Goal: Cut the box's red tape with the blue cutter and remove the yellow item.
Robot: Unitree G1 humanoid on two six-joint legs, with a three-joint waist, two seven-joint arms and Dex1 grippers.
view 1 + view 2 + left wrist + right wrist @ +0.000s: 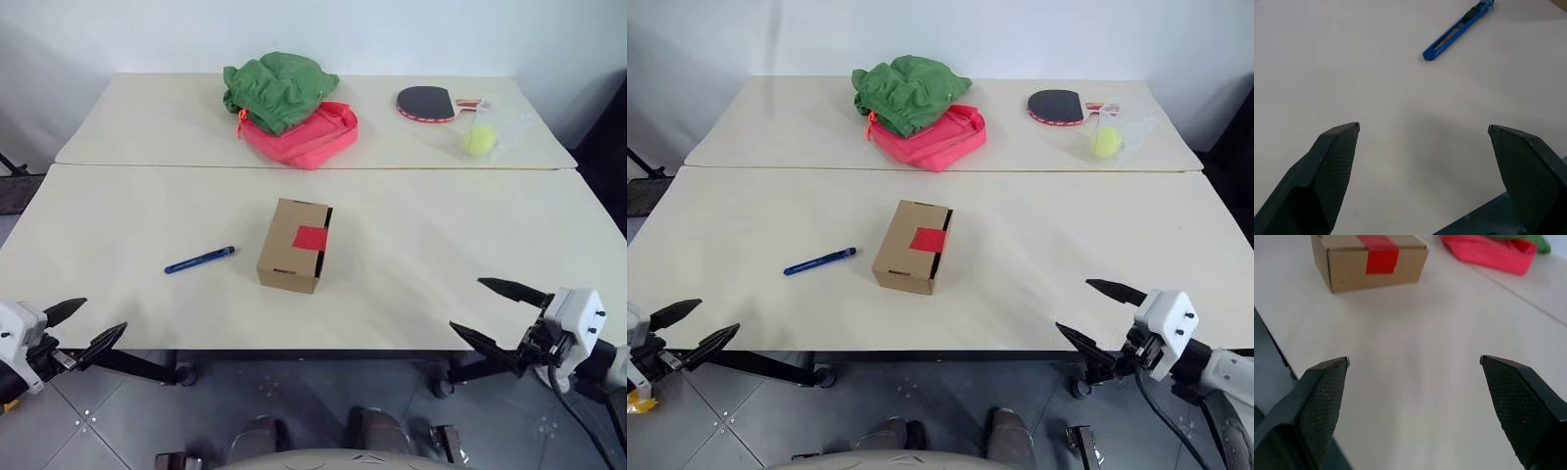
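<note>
Hovering at the near edge of the table [118,215], the left gripper [86,328] and the right gripper [498,311] both stood spread wide and empty. The blue cutter [199,259] lay flat ahead of the left gripper, just beside the box [292,245], which sat closed mid-table with the red tape [311,237] intact across its seam. By my judgement nothing had begun; the first step, picking up the cutter, called for the left arm to reach forward and close along its slim body.
</note>
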